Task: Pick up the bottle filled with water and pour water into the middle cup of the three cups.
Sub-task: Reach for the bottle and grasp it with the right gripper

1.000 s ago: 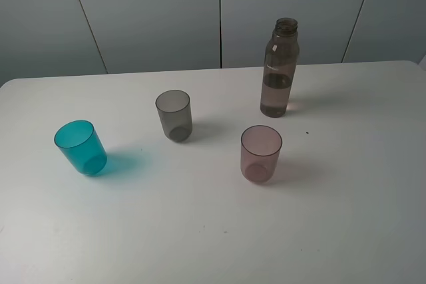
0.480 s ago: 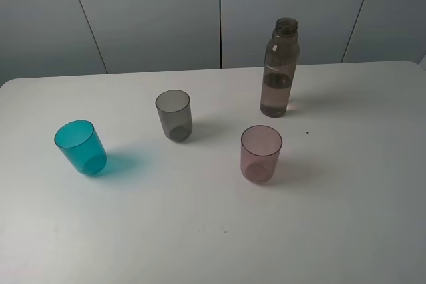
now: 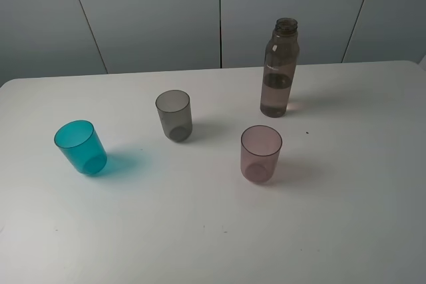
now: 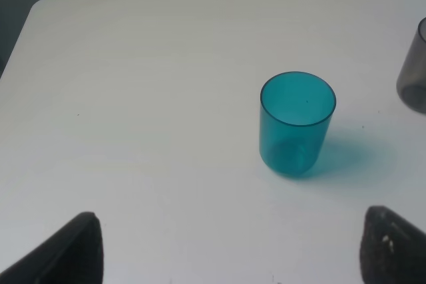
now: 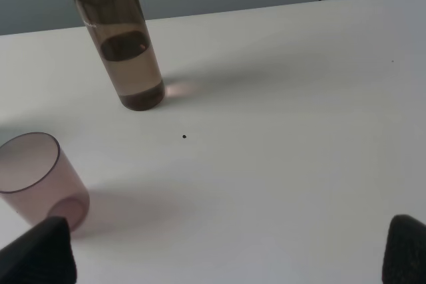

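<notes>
- Found bottle [image 3: 279, 71] upright on table [image 3: 346, 217], at the far side and right of centre; neck uncapped, liquid filling the lower part.
- Found right gripper [image 5: 219, 261] spread wide and holding nothing; only its two dark fingertips [image 5: 36, 254] visible in the right wrist view.
- Placed bottle ahead of right gripper and well apart from it, off towards one fingertip rather than centred between the two; no contact.
- Noted pink cup [image 3: 261, 153] upright, nearer the camera than bottle and apart from it; close to one right fingertip, contact not discernible.
- Noted middle cup [image 3: 174, 115], smoky grey, upright, left of bottle and well apart from it; empty as far as visible.
- Noted teal cup [image 3: 80, 147] upright, furthest left of the three and well apart from middle cup.
- Found left gripper [image 4: 233, 257] likewise spread wide, nothing held, its fingertips [image 4: 73, 251] far apart.
- Placed teal cup ahead of left gripper, clear of both fingertips; middle cup only partly visible at the edge of the left wrist view.
</notes>
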Controlling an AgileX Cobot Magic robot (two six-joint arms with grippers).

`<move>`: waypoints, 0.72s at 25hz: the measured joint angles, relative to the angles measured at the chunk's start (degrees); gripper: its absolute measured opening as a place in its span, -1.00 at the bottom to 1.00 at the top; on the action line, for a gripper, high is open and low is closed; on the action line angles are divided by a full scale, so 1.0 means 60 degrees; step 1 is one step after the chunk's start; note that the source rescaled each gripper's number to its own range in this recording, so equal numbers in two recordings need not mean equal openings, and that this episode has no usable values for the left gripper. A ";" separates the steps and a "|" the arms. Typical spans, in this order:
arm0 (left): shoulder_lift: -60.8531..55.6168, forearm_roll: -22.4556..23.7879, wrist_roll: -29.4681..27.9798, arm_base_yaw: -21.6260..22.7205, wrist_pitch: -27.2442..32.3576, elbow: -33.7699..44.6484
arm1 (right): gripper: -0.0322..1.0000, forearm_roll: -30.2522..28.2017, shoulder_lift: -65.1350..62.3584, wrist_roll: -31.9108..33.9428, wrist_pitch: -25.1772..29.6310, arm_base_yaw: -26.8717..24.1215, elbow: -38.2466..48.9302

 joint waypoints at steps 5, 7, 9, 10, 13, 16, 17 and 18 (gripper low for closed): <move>0.0000 0.0000 0.0000 0.0000 0.0000 0.0000 | 1.00 0.0000 0.0000 0.0000 0.0000 0.0000 0.0000; 0.0000 0.0000 0.0000 0.0000 0.0000 0.0000 | 1.00 0.0000 0.0000 0.0000 0.0000 0.0000 0.0000; 0.0000 0.0000 0.0021 0.0000 0.0000 0.0000 | 1.00 0.0000 0.0000 0.0000 0.0000 0.0000 0.0000; 0.0000 0.0000 0.0021 0.0000 0.0000 0.0000 | 1.00 0.0000 0.0000 0.0000 0.0000 0.0000 0.0000; 0.0000 0.0000 0.0021 0.0000 0.0000 0.0000 | 1.00 0.0000 0.0000 0.0000 0.0000 0.0000 0.0000; 0.0000 0.0000 0.0047 0.0000 0.0000 0.0000 | 1.00 0.0096 0.0000 0.0000 0.0000 0.0000 0.0000; 0.0000 0.0000 0.0062 0.0000 0.0000 0.0000 | 1.00 0.0174 0.0000 0.0000 0.0000 0.0000 0.0000; 0.0000 0.0000 0.0062 0.0000 0.0000 0.0000 | 1.00 0.0257 0.0000 0.0000 0.0000 0.0000 0.0000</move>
